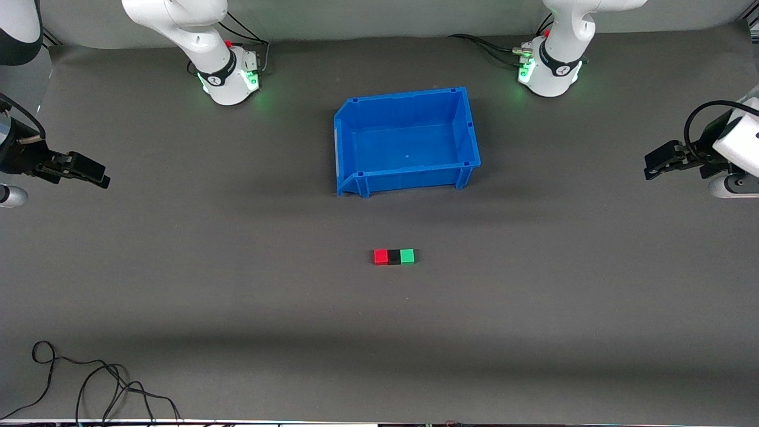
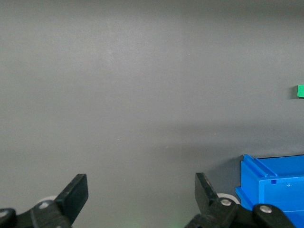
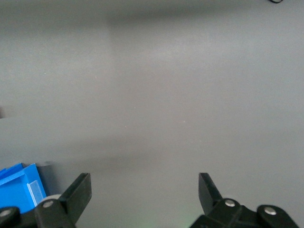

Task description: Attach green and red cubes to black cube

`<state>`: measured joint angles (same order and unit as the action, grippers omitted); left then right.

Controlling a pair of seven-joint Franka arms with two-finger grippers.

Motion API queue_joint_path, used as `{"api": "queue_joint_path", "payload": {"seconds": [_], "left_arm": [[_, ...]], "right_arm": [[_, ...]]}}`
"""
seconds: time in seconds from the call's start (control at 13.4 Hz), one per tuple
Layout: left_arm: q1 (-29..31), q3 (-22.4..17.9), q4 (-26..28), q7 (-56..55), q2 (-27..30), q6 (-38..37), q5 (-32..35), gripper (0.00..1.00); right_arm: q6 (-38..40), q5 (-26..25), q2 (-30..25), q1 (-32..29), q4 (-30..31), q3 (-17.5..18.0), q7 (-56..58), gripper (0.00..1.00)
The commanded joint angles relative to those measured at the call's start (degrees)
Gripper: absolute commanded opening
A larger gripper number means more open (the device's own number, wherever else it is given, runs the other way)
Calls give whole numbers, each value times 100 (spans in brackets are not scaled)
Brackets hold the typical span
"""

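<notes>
Centrally on the grey table mat (image 1: 178, 284), the black cube (image 1: 394, 257) sat in a straight row between the red cube (image 1: 380, 257) and the green cube (image 1: 407, 256), each coloured cube touching one of its sides. The red cube lay toward the right arm's end of the table and the green cube toward the left arm's end. No gripper touched the row. The blue bin (image 1: 405, 177) stood upright on the mat, farther from the front camera than the cubes and well apart from them; nothing lay inside it. A loose black cable (image 1: 89, 379) lay coiled on the mat near the front camera, at the right arm's end. The left gripper (image 1: 657, 166) waited over the mat at the left arm's end of the table, well apart from the cubes, its fingers (image 2: 76, 194) spread wide with nothing between them; its wrist view showed a corner of the bin and an edge of the green cube. The right gripper (image 1: 98, 176) waited over the mat at the right arm's end, its fingers (image 3: 80, 190) likewise parted and holding nothing.
</notes>
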<state>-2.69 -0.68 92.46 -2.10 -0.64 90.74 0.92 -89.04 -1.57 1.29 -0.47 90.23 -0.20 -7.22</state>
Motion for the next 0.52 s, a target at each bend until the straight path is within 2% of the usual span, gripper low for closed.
{"api": "queue_joint_path", "payload": {"seconds": [0.0,0.45], "left_arm": [[-30,-2,9,70,64,-66,84,100],[-39,-2,-35,61,46,-66,84,100]], "right_arm": [[-157,-89,-94,-41,179,11,-7,100],[-201,-89,-76,12,188,11,-16,100]]}}
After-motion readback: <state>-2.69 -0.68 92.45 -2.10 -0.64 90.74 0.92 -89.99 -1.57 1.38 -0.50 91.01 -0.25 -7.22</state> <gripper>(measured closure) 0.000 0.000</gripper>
